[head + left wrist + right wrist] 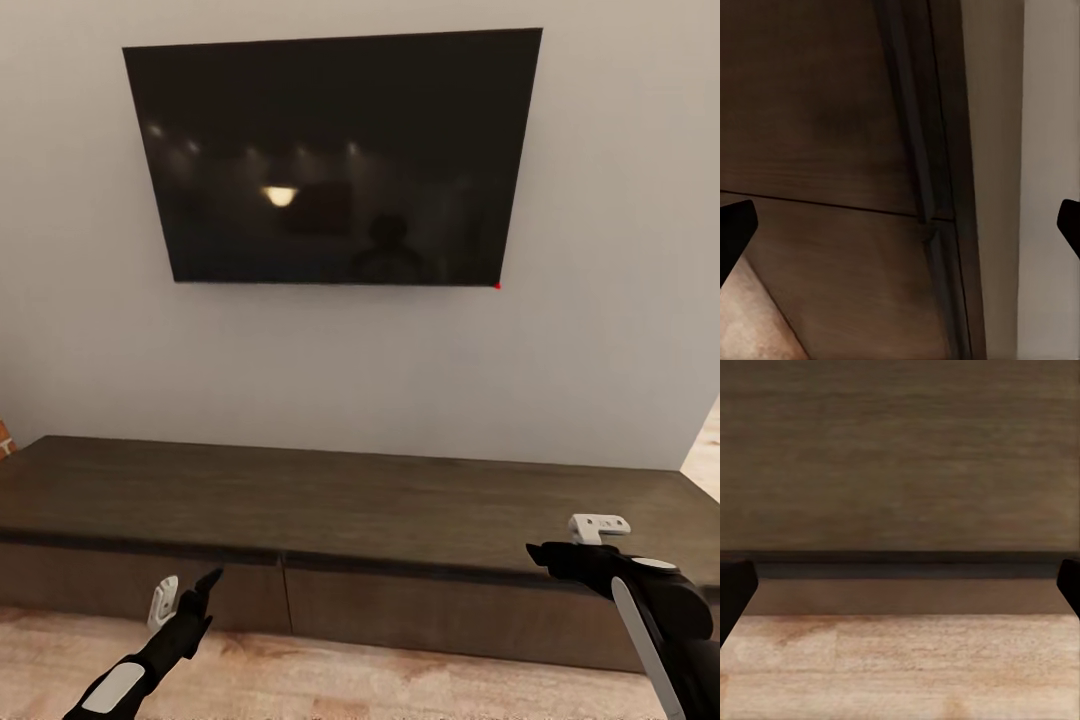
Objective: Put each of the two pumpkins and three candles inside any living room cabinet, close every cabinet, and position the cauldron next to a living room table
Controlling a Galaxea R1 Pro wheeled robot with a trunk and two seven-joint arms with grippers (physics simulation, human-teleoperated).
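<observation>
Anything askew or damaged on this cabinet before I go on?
Nothing stands out. The cabinet sits level under the wall television, its drawer fronts flush and shut; both the left gripper and right gripper are open and empty.

Cabinet (350, 500): dark-brown wood, visible grain, matt top and drawer fronts. Floor (330, 680): pale wood planks, faint sheen. Wall (620, 250): smooth, matt, light grey. Television (335, 160): glossy black screen, reflecting lamps. Both arms: black, matt, plastic-looking, white panels.

Cabinet (350, 500) against wall (400, 370); television (335, 160) above
</observation>
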